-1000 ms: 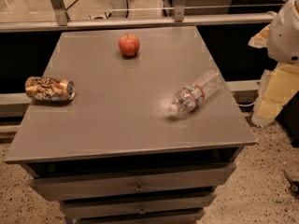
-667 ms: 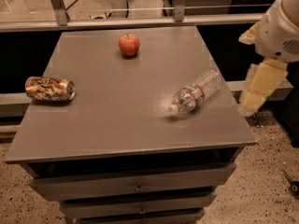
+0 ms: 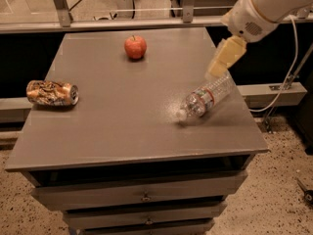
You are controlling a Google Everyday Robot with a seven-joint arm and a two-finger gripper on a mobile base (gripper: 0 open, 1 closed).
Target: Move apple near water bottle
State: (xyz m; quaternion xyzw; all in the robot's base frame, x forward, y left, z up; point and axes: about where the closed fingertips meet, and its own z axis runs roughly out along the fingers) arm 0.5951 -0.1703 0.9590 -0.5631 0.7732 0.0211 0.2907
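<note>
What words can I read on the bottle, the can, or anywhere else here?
No words here can be read.
Water bottle: red-and-green label band, its letters too blurred to read.
Crushed can: gold-brown print, too blurred to read.
Apple: no sticker shows.
Claw, over the right side of the table by the bottle's bottom end: no writing shows.

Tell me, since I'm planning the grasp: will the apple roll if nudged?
Probably: the apple is round and sits free on the flat table. It looks firm, so a pinch should hold. The gripper hovers near the water bottle, far from it.
</note>
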